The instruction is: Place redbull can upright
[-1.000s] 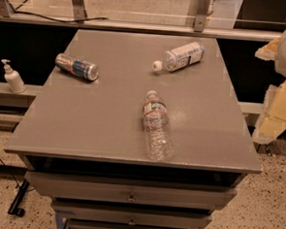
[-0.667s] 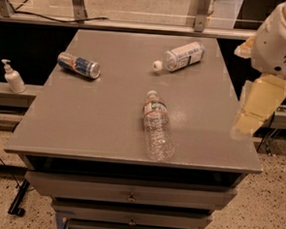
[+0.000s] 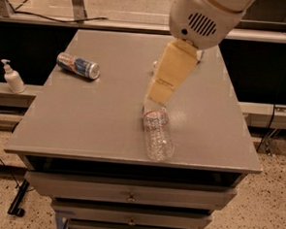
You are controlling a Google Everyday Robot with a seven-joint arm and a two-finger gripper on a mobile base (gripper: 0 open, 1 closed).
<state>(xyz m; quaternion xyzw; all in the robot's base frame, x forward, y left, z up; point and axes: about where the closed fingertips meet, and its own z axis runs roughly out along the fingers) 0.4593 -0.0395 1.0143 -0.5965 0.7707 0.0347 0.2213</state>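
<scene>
The redbull can [image 3: 79, 66] lies on its side at the back left of the grey table [image 3: 84, 122], its silver end pointing right. My gripper [image 3: 156, 97] hangs from the white arm [image 3: 207, 16] over the middle of the table, well to the right of the can and not touching it. Its cream tip sits just above the cap end of a clear water bottle [image 3: 157, 135].
The clear water bottle lies on its side near the table's front edge. The white-capped bottle is almost wholly hidden behind the arm. A white pump bottle [image 3: 12, 78] stands on the ledge to the left. Drawers [image 3: 128, 196] sit below the tabletop.
The arm has swung in from the right edge to over the middle of the table, covering the white-capped bottle. The can and the water bottle have not moved.
</scene>
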